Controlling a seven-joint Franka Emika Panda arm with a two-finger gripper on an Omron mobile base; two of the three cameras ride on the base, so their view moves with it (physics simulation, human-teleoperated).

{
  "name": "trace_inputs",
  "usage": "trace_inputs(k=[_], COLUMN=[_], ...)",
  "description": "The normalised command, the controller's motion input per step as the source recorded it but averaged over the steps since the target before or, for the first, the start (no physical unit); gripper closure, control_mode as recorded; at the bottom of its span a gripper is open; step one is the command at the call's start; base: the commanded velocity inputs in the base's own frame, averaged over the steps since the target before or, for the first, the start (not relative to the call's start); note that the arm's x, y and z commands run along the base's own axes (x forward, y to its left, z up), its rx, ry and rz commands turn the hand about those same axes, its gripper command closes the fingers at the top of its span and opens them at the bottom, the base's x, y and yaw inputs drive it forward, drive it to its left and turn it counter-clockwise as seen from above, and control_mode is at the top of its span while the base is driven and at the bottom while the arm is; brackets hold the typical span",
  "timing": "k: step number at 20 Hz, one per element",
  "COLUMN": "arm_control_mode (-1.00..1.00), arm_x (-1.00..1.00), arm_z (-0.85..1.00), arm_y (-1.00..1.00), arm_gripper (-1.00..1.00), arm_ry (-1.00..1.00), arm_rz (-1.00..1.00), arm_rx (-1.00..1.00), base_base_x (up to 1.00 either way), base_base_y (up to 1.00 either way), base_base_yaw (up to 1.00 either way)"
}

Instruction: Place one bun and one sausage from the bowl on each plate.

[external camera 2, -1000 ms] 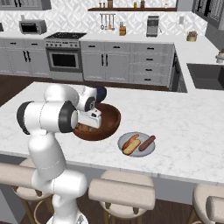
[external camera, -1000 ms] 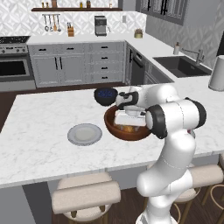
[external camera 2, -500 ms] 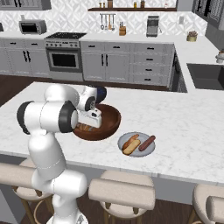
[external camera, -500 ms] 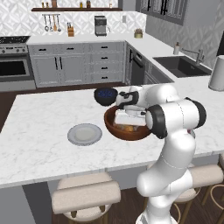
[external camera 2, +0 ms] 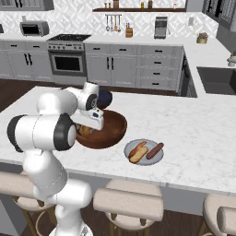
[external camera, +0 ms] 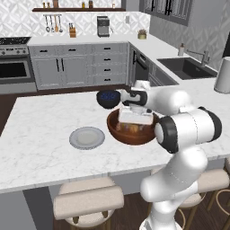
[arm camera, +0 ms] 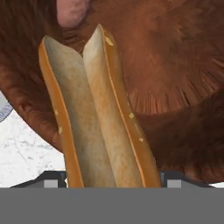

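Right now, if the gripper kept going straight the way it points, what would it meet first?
The bun lying between its jaws, most likely. Just behind that is the inner wall of the bowl; depth is hard to judge.

bowl [external camera: 130, 134] wall close around bun [arm camera: 98, 118]

The bowl [external camera: 134, 134] is a deep, round, reddish-brown wooden one standing upright on the marble counter. In the hand view a bun [arm camera: 98, 122], golden-tan with a pale split along its top, runs lengthwise from 6 o'clock up to 12 o'clock over the bowl's grained inside; a pinkish sausage [arm camera: 72, 11] end lies at 11 o'clock of it.

One flat light-grey plate [external camera: 87, 138] sits bare at 9 o'clock of the bowl in the left base view. The other plate [external camera 2: 130, 147], at the bowl's 4 o'clock in the right base view, carries a second bun [external camera 2: 138, 152] and a second sausage [external camera 2: 155, 150] side by side.
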Motion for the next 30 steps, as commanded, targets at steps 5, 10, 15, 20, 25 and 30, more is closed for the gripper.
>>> trace_inputs(k=[5,10,15,20,25,30], arm_control_mode=[-1.0,-1.0,-1.0,-1.0,-1.0,-1.0], arm_x=[-0.82,-0.52,-0.07,0.26,0.49,0.22], arm_z=[0.5,0.55,0.46,0.0,-0.24,-0.54], arm_y=[0.78,0.87,0.79,0.46,0.04,0.0], arm_gripper=[1.0,1.0,1.0,1.0,1.0,1.0], arm_ry=[-0.06,-0.05,-0.02,0.0,-0.01,0.0], arm_rz=[-0.04,-0.06,-0.03,-0.02,-0.08,-0.08], arm_rx=[-0.02,-0.01,0.0,-0.01,-0.09,-0.11], base_base_x=[0.0,0.0,0.0,0.0,0.0,0.0], base_base_y=[0.0,0.0,0.0,0.0,0.0,0.0], base_base_yaw=[0.0,0.0,0.0,0.0,0.0,0.0])
